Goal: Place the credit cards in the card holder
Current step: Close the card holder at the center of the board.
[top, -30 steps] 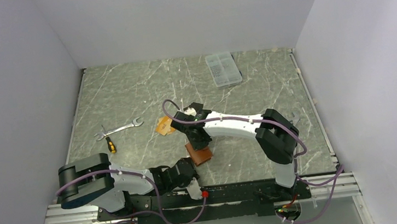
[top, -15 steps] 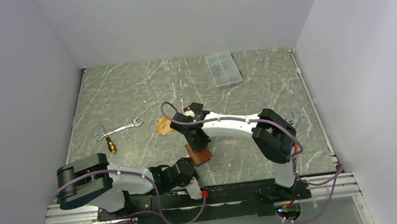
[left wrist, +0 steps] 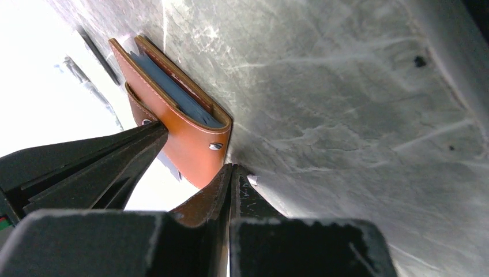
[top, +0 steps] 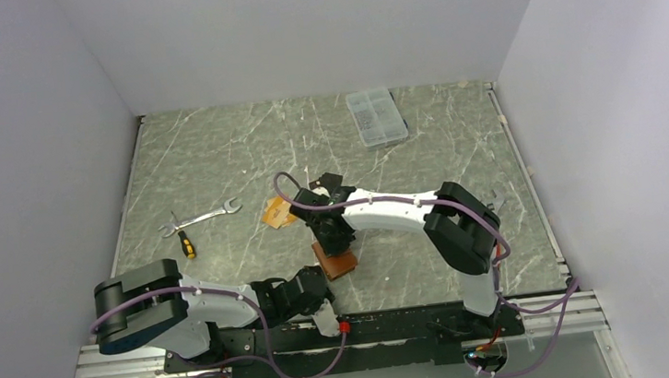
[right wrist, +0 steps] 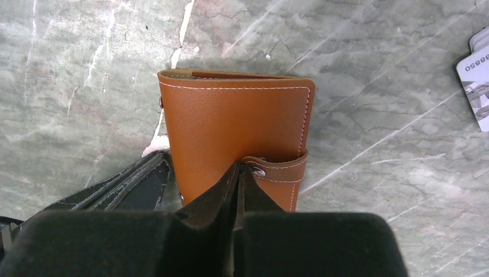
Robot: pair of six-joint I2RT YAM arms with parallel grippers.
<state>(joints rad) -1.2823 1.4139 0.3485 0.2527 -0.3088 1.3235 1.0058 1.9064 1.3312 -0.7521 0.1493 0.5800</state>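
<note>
Your brown leather folding card holder (top: 338,265) sits on the grey marbled bench (top: 216,154), central and close to the near edge. Your left tool (left wrist: 232,172) is pinched on its cover. Your right tool (right wrist: 236,167) is closed, tips at the snap tab. A flat orange-tan card (top: 273,215) lies just beyond it, to the left.

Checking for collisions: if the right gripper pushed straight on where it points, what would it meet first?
The card holder: the right gripper, shut, aims at its brown cover by the snap tab, apparently touching it.
</note>
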